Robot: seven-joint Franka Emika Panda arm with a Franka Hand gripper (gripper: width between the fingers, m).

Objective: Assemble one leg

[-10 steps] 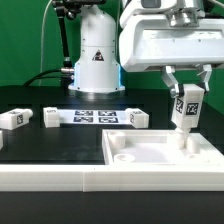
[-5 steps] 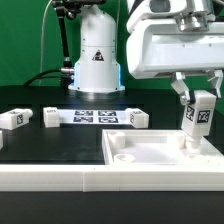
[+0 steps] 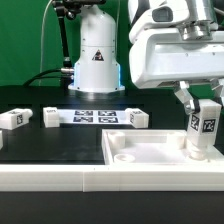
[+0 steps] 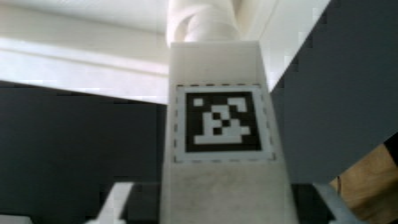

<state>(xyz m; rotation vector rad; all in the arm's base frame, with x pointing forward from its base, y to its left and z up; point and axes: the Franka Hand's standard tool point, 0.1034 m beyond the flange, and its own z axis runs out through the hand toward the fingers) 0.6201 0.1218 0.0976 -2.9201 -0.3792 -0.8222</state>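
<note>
Hand (image 3: pixel 203 104) gripping the leg (image 3: pixel 207 128) upright over the tray (image 3: pixel 120 178) by the table's (image 3: pixel 45 142) near edge — can't tell if it's seated.

Upright leg (image 3: pixel 207 128) clamped in gripper (image 3: pixel 202 104), its lower end at white tray (image 3: pixel 140 172) corner, exterior view's right

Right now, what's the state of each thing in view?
gripper: shut on the leg's upper end.
leg: upright, lower end at a corner of the tray; seating unclear.
tray: flat on the table.
loose parts: resting on the table, ungripped.
marker board: flat on the table.
</note>
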